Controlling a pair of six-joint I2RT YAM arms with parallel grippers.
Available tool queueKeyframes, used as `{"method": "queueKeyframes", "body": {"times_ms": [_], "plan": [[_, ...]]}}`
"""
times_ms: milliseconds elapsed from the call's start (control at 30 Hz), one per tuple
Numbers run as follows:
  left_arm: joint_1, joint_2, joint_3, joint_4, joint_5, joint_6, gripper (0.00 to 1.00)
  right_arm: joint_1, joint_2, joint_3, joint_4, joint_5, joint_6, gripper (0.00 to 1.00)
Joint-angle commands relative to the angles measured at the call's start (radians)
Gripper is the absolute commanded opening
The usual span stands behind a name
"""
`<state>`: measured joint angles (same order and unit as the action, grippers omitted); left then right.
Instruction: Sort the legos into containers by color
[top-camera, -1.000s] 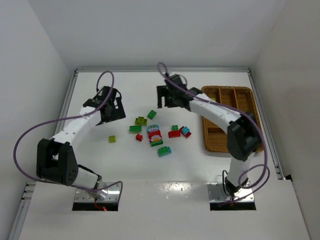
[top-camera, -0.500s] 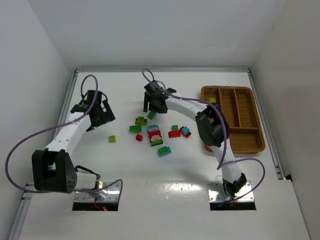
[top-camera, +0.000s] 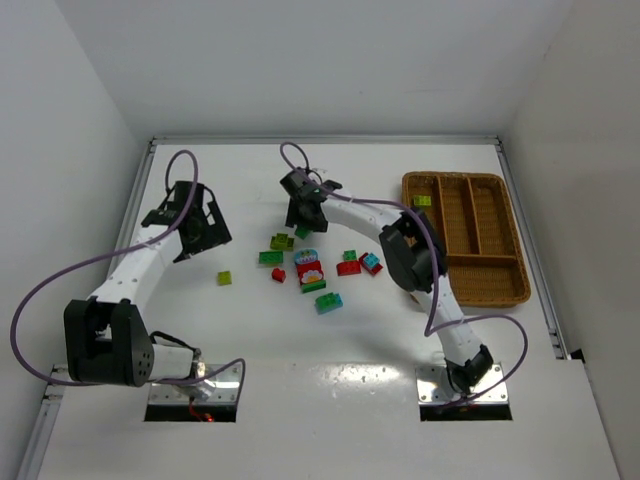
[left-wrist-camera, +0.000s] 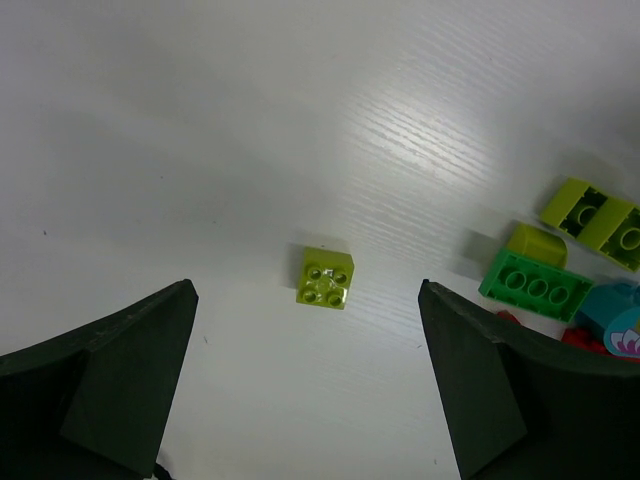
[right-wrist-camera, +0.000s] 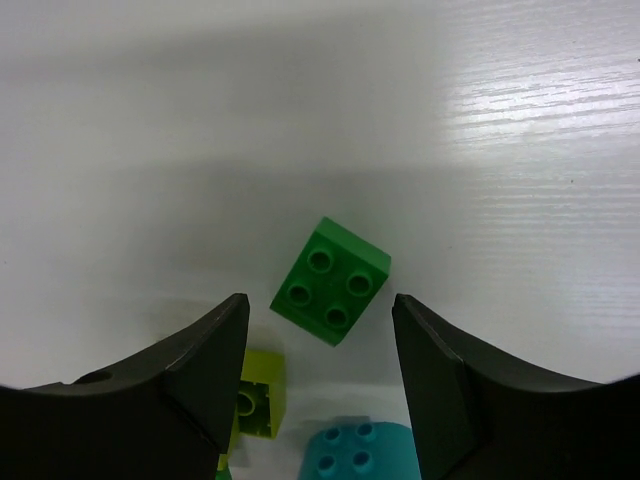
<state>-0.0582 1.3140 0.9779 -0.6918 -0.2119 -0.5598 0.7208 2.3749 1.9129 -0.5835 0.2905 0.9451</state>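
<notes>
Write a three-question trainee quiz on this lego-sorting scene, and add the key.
1. Which colour is the square brick seen between the right gripper's fingers? A red, B dark green, C teal.
2. True or false: the left gripper is shut on the lone lime brick.
3. How many studs top that lone lime brick?
Key: 1 B. 2 False: it is open and not touching it. 3 Four.
</notes>
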Motion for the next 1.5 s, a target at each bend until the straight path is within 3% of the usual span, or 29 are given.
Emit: {"method": "queueKeyframes", "body": {"times_ms": [0, 167, 233, 433, 600, 667, 733, 833, 1133, 1300, 1467], "plan": [[0.008, -0.03, -0.008, 0.026, 0.038, 0.032, 1.0, 0.011, 0.023, 0.05, -0.012, 0.065, 0.029, 0.6], [0.008, -0.03, -0.008, 0.026, 0.048, 0.041, 1.0, 0.011, 0.098, 0.184, -0.087, 0.099, 0.018, 0.49], [0.008, -0.03, -0.008, 0.026, 0.048, 0.041, 1.0, 0.011, 0.107, 0.184, -0.096, 0.113, 0.009, 0.4], [0.017, -0.021, -0.018, 0.026, 0.057, 0.041, 1.0, 0.0, 0.055, 0.109, -0.055, 0.091, -0.028, 0.39], [0.017, -0.03, -0.018, 0.026, 0.066, 0.041, 1.0, -0.02, -0.087, -0.02, 0.012, 0.113, -0.109, 0.32], [0.017, -0.03, -0.018, 0.026, 0.066, 0.041, 1.0, -0.04, -0.216, -0.111, 0.04, 0.122, -0.134, 0.32], [0.017, -0.03, -0.018, 0.026, 0.066, 0.05, 1.0, -0.092, -0.313, -0.193, 0.088, 0.131, -0.172, 0.32], [0.017, -0.039, -0.018, 0.026, 0.077, 0.051, 1.0, -0.225, -0.562, -0.455, 0.151, 0.142, -0.184, 0.32], [0.017, -0.03, -0.018, 0.044, 0.097, 0.051, 1.0, -0.547, -0.903, -0.857, 0.137, 0.142, -0.158, 0.32], [0.008, -0.021, -0.018, 0.054, 0.117, 0.051, 1.0, -0.682, -0.947, -0.94, 0.205, 0.101, -0.144, 0.32], [-0.002, -0.003, -0.018, 0.054, 0.118, 0.051, 1.0, -0.761, -0.832, -0.836, 0.223, 0.142, -0.144, 0.32]]}}
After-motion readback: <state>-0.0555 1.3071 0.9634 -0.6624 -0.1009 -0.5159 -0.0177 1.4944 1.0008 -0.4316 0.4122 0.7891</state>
